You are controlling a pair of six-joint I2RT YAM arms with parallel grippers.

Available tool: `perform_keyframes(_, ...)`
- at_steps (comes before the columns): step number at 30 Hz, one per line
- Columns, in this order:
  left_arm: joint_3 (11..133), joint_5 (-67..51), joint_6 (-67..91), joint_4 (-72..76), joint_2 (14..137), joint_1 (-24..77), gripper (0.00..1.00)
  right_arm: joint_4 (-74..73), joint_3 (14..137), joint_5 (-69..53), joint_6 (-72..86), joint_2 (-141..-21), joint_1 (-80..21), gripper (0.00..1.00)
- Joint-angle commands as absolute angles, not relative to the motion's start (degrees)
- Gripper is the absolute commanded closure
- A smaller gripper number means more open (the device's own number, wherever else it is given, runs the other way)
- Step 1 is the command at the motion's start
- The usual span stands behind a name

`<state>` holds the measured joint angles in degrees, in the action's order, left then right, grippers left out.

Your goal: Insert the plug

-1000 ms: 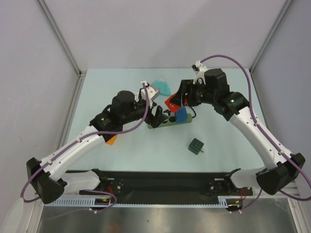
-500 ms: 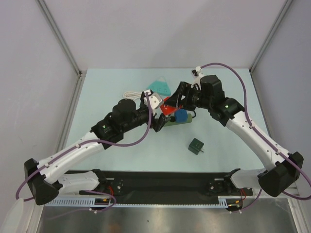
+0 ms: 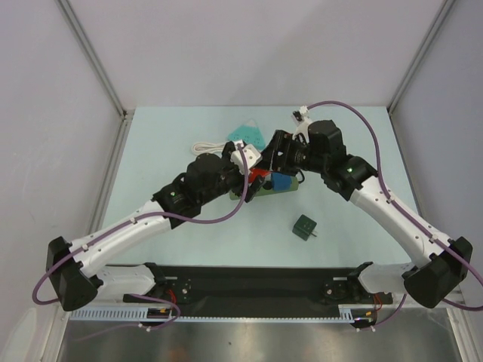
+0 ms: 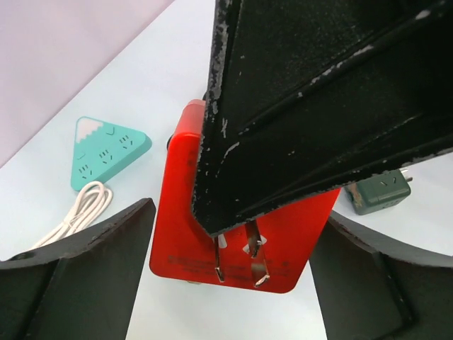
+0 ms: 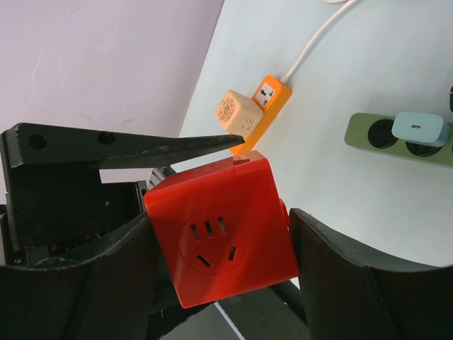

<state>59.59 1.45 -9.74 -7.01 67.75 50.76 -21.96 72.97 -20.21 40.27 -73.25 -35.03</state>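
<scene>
Observe that the right jaws are clamped on the cube (image 5: 219, 230), presenting its prongs (image 4: 255, 263) between the left jaws, which stand apart either side, probably so you can regrip before reaching the strip (image 5: 368, 138).

Red cube (image 4: 182, 212) shows 3 metal prongs (image 4: 256, 261); teal triangular socket (image 4: 106, 150) to its left, green adapter (image 4: 379, 190) to its right.

Red cube (image 3: 259, 174) mostly hidden; power strip (image 3: 264, 194) partly.
</scene>
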Motion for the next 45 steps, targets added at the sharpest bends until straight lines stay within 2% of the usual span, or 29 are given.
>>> perform_keyframes(1,59.68,3.16,-12.21,-5.45,65.92,51.24,0.11,-18.89,74.35,-22.06,39.81,-71.19,-34.98,1.00)
perform_keyframes(3,60.11,2.03,-12.39,-6.06,65.83,51.24,0.12,-18.46,74.27,-23.02,39.73,-71.10,-34.98,1.00)
perform_keyframes(9,59.68,-1.66,-11.78,-6.42,65.04,51.24,0.23,-18.02,74.53,-25.31,39.72,-71.72,-35.24,1.00)
perform_keyframes(12,59.24,-3.77,-11.60,-6.42,65.21,51.24,0.36,-16.62,74.27,-25.75,39.99,-71.37,-35.16,1.00)
perform_keyframes(13,59.24,-4.74,-11.43,-6.42,65.21,51.24,0.50,-16.44,74.27,-26.10,39.99,-71.28,-35.16,1.00)
perform_keyframes(14,59.24,-5.27,-11.25,-6.42,65.39,51.15,0.63,-16.09,74.35,-26.71,39.90,-71.37,-35.16,0.93)
perform_keyframes(16,59.24,-6.15,-10.20,-6.42,65.13,51.24,0.82,-15.73,74.27,-26.89,39.55,-71.02,-35.07,0.80)
perform_keyframes(17,59.41,-7.81,-9.76,-6.42,65.13,51.24,0.87,-15.56,74.18,-26.81,39.29,-70.75,-34.98,0.65)
perform_keyframes(19,59.68,-9.13,-7.84,-6.42,64.86,51.24,1.00,-14.33,73.57,-26.72,39.02,-69.88,-34.72,0.52)
perform_keyframes(20,59.85,-10.36,-6.95,-6.50,64.69,51.24,1.00,-13.80,72.96,-26.81,38.68,-69.53,-34.46,0.44)
perform_keyframes(22,60.12,-12.21,-4.15,-6.24,64.34,51.24,1.00,-12.57,72.42,-26.72,38.24,-68.56,-34.02,0.36)
perform_keyframes(23,60.20,-14.04,-3.09,-5.89,64.25,51.24,1.00,-12.39,71.99,-26.72,37.28,-68.29,-33.75,0.28)
perform_keyframes(26,60.73,-16.52,-0.35,-5.19,63.81,51.24,1.00,-11.08,71.11,-26.81,36.48,-66.98,-32.88,0.18)
perform_keyframes(28,61.08,-18.36,2.27,-4.66,63.20,51.24,1.00,-10.20,70.40,-27.86,36.56,-66.71,-32.43,0.16)
perform_keyframes(30,61.26,-19.68,3.59,-3.78,62.76,51.15,1.00,-10.19,70.05,-29.35,36.21,-66.53,-31.73,0.03)
perform_keyframes(31,61.43,-20.04,4.04,-3.61,62.58,51.15,1.00,-10.20,69.87,-29.79,35.95,-66.19,-31.29,0.00)
perform_keyframes(36,63.28,-25.21,10.08,-3.08,63.02,50.02,1.00,-7.31,68.21,-34.27,33.05,-61.19,-26.04,0.00)
perform_keyframes(37,63.11,-29.84,12.02,-2.12,63.10,49.23,1.00,-6.60,67.42,-34.97,31.05,-59.95,-25.23,0.01)
perform_keyframes(41,59.77,-42.78,25.90,14.26,63.37,43.07,1.00,-2.21,64.43,-37.44,27.69,-53.98,-21.98,0.00)
perform_keyframes(45,58.01,-48.51,39.87,28.98,64.85,41.05,1.00,15.22,56.01,-39.28,30.93,-46.95,-22.50,0.00)
